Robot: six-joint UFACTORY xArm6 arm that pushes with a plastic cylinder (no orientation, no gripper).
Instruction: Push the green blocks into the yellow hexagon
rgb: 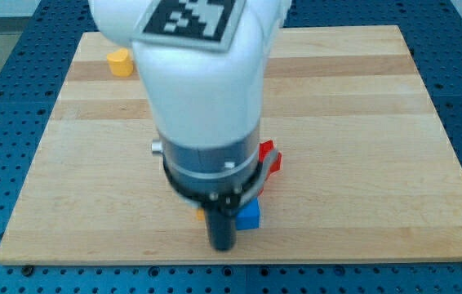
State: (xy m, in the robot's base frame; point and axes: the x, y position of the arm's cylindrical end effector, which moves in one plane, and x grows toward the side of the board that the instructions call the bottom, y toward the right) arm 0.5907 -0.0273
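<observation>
Tip [222,247] beside one blue block [250,216]; one red [270,157], two yellow [119,61] visible.

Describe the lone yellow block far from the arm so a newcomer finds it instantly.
Start at the wooden board and go to its corner at the view's top left. The yellow block sits there alone, just left of the white arm, far from the blocks clustered by my tip.

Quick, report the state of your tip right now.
No gripper: my tip is a bare rod holding nothing, down on the board near the view's bottom, just left of the blue block. My arm hides the green blocks.
</observation>
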